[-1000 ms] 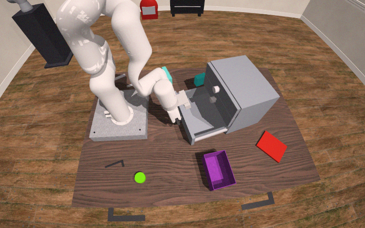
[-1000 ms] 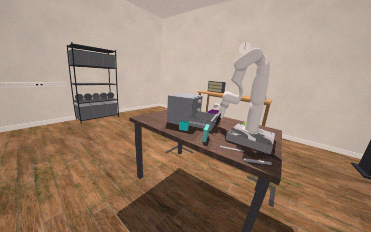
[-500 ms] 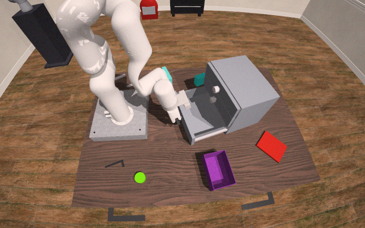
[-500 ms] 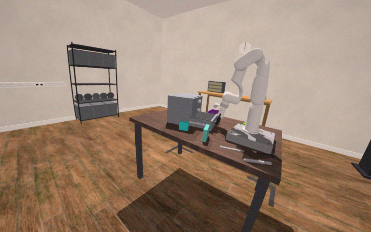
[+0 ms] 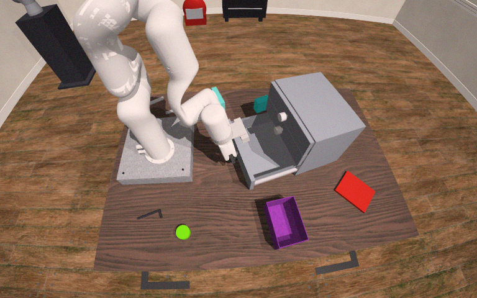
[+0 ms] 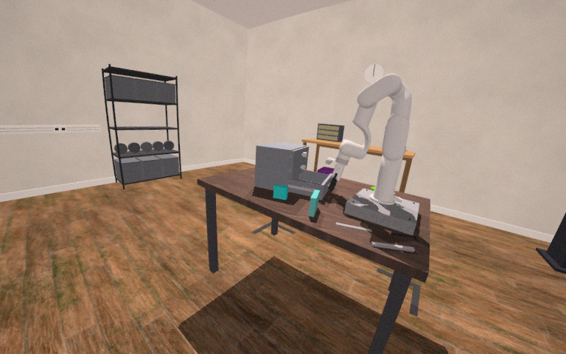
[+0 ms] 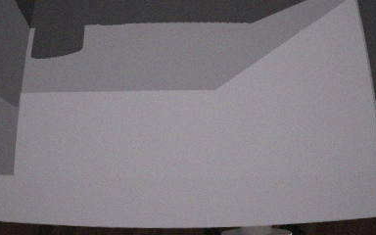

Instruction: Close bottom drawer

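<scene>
The grey cabinet (image 5: 318,118) (image 6: 277,164) stands on the table at the back right. Its bottom drawer (image 5: 271,158) (image 6: 310,177) is pulled far out toward the arm's base. Two round knobs (image 5: 281,117) show on the upper drawer fronts. My gripper (image 5: 233,156) (image 6: 334,175) points down at the drawer's front panel (image 5: 244,167) and is at that panel's outer face. The wrist view is filled by the drawer's pale grey inside (image 7: 195,147); the fingertips do not show there.
A purple open box (image 5: 285,221), a red flat block (image 5: 354,191) and a green ball (image 5: 182,231) lie on the table's near side. Two teal blocks (image 5: 261,103) (image 5: 218,96) stand behind the drawer. The arm's grey base plate (image 5: 156,169) is left of the drawer.
</scene>
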Controlling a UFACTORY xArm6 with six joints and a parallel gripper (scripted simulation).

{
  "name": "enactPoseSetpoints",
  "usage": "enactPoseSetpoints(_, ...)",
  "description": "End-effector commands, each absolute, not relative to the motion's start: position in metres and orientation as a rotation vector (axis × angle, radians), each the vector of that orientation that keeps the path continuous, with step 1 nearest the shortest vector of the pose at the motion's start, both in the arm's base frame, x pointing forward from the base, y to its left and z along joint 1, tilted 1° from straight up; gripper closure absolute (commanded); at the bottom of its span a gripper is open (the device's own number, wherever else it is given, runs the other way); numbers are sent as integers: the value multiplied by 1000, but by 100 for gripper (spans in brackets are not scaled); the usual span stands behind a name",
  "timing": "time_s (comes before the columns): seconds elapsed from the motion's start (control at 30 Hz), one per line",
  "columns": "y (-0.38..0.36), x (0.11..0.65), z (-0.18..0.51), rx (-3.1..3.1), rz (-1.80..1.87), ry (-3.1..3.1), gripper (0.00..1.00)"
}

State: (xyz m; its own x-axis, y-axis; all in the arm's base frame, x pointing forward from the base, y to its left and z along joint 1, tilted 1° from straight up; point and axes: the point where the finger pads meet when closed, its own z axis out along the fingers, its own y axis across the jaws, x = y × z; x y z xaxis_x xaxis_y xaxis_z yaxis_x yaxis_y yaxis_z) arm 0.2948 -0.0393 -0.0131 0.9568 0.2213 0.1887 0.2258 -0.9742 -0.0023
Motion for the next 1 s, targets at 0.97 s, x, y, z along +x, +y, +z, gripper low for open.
enactPoseSetpoints(0.97, -25, 358, -14, -3084, -297, -353, 100)
